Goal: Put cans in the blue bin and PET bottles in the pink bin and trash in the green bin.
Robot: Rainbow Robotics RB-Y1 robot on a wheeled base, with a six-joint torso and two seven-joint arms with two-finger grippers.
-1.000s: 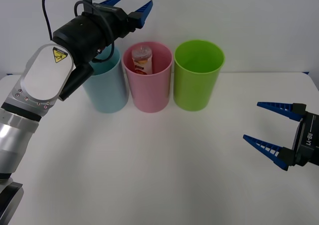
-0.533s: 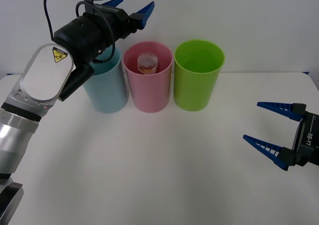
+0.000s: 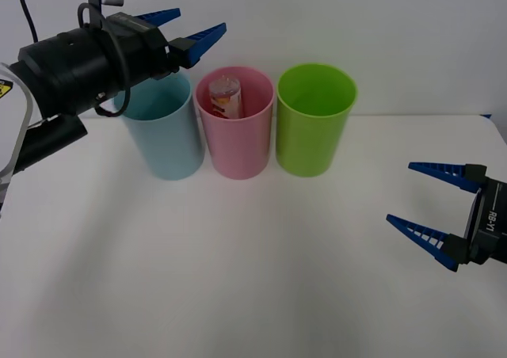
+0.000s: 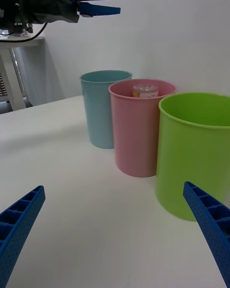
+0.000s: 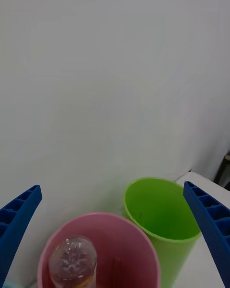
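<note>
Three tubs stand in a row at the back of the table: the blue bin [image 3: 165,132], the pink bin [image 3: 236,140] and the green bin [image 3: 314,124]. A clear PET bottle [image 3: 225,97] with a pinkish label stands inside the pink bin, its bottom end up [image 5: 73,260]. My left gripper [image 3: 184,27] hovers open above the blue bin's rim, holding nothing. My right gripper [image 3: 434,199] waits open well above the table's right edge. From the right wrist I see the bins [image 4: 138,129] and the left gripper [image 4: 88,0] above them.
The white table [image 3: 238,263] stretches bare in front of the bins. A pale wall [image 3: 356,25] rises right behind the bins. The blue and green bins look empty from here.
My left arm has drawn back to the left, from above the pink bin to above the blue bin. The bottle has settled inside the pink bin. The right arm has not moved.
</note>
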